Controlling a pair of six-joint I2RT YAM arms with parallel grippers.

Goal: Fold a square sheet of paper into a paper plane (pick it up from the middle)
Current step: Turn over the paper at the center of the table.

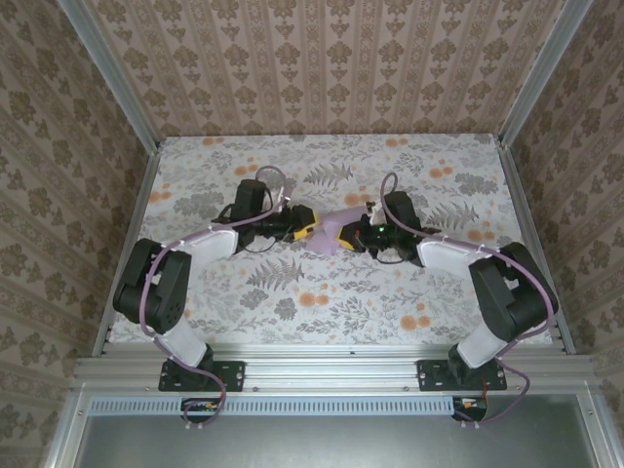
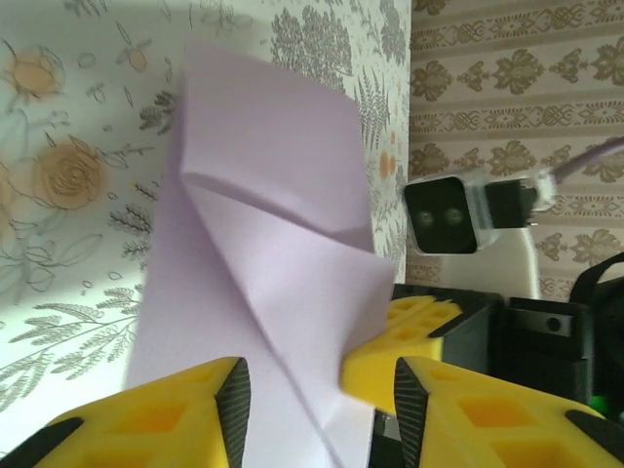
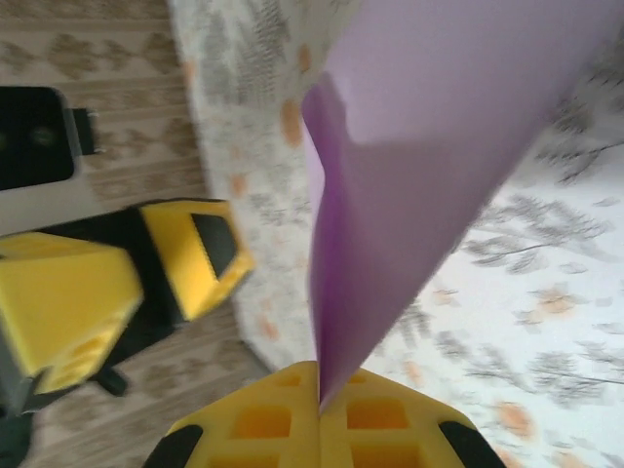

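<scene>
Right gripper (image 3: pixel 320 414) clamps the folded lilac paper (image 3: pixel 419 146) by its tip; left gripper (image 2: pixel 317 390), jaws parted, straddles the same paper.

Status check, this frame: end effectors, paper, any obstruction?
Right end effector shut on the creased lilac paper. Left end effector open, paper between its fingers. No obstruction seen.

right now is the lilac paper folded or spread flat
Folded: the paper shows diagonal creases and overlapping flaps, with one end pinched in the shut right gripper.
</scene>
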